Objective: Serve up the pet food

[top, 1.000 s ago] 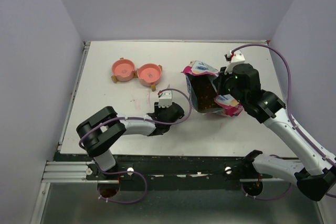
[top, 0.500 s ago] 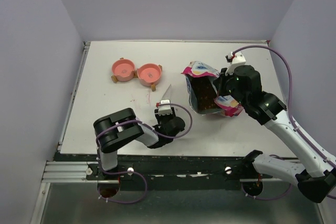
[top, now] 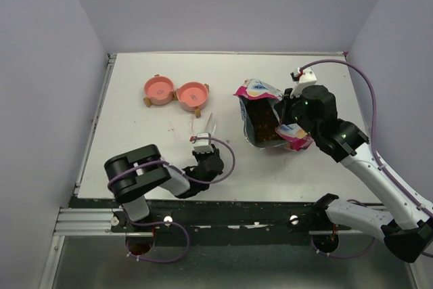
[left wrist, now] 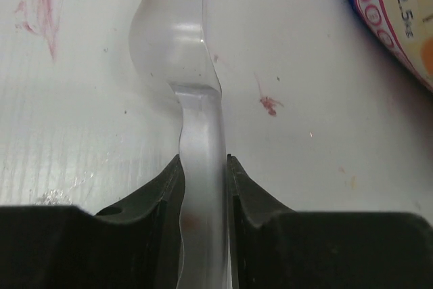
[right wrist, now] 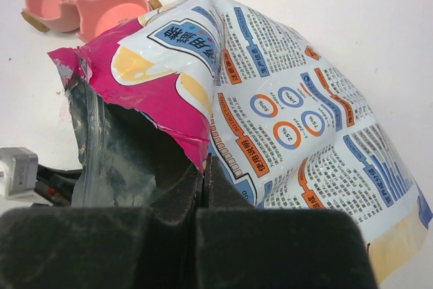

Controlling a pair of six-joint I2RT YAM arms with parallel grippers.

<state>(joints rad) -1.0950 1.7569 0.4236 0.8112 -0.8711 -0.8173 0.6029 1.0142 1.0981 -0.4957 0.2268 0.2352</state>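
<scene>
- Left arm has folded back toward the near edge since a second ago; its gripper point(left wrist: 201, 167) has narrowed onto the scoop point(left wrist: 177, 45); right arm and bag point(right wrist: 270, 99) unchanged.
- Left jaws pinch the clear handle, one pad against each side; scoop lies flat near tabletop centre, cup toward the far edge.
- Right gripper point(right wrist: 203, 170): jaws pressed together on the bag's torn rim, holding the mouth open; bag sits right of centre.
- Kibble point(top: 265, 125): all in the bag, dark through the open mouth; bowls point(top: 160, 90) look empty.
- Step in hand, my reading: securing the scoop. To do it well: finish the squeeze before lifting; handle looks thin and slick, so grip square and lift straight up; keep the cup level; right hold must not slacken or the mouth may fold shut.
- Count: arms 2; scoop 1; bag 1; bowls 2, joined, far-left quarter; kibble a loose mass, not countable.
</scene>
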